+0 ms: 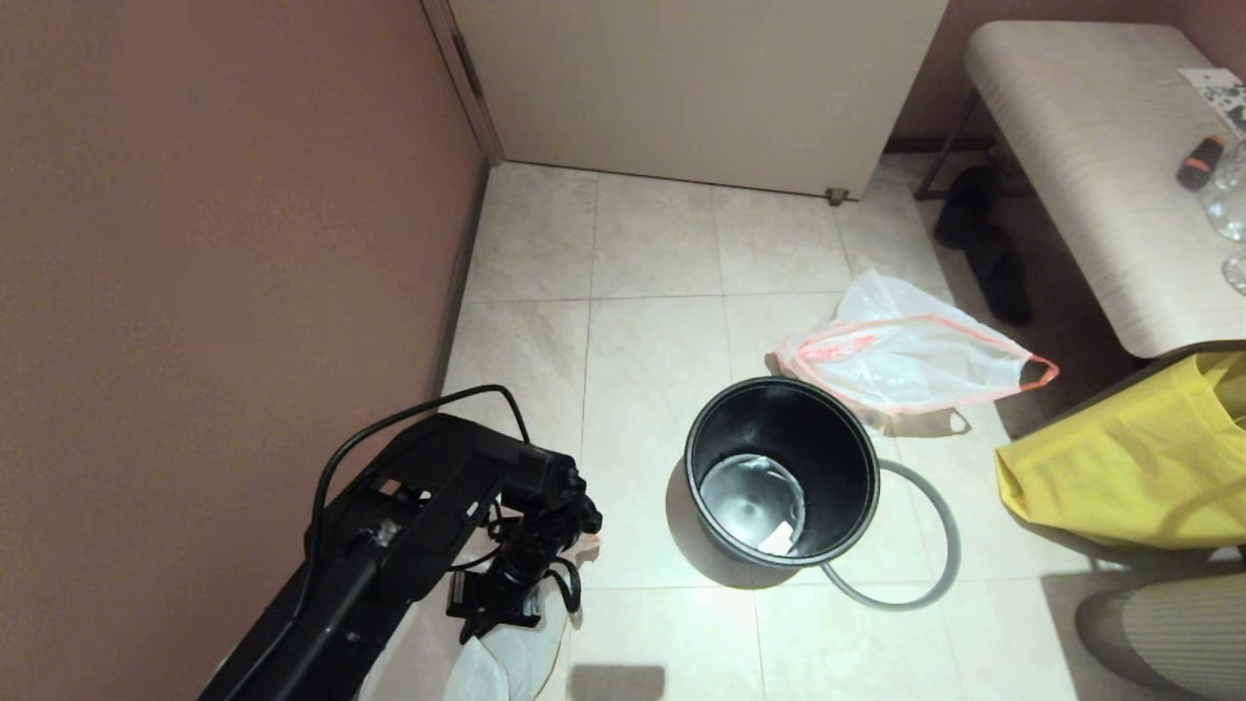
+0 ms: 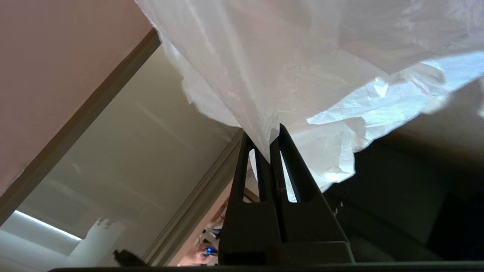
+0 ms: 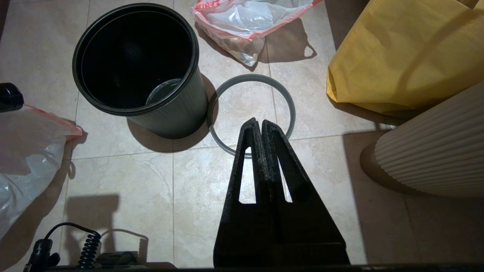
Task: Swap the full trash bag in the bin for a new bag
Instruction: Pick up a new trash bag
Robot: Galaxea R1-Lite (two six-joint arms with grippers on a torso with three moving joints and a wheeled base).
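Head view, left side: the left gripper [image 1: 498, 606] hangs low beside the brown wall [image 1: 214, 243], with the new, empty bag [image 1: 506, 667] gathered under it.
Left fingers: pressed tight together on a pinch of that bag's thin white plastic, as the left wrist view shows.
Centre: the bin [image 1: 709, 428] stands upright on the tiled floor [image 1: 652, 253], unlined, its shiny base bare apart from a small pale scrap.
Beside the bin: the grey hoop [image 1: 940, 521] lies flat on the floor, touching the bin's foot and not fitted.
Beyond the bin: the old bag [image 1: 905, 360] sits on the tiles, its pink hem just beside the bin's far rim.
Right gripper [image 3: 261, 124]: closed on nothing, poised above the near edge of the hoop.
Far right: a yellow bag [image 1: 1129, 467] sits well clear of the bin.
Done, as I judge it: hoop off, old bag out.
Left to do: open the new bag into the bin, fold its hem over the rim and press the hoop on.
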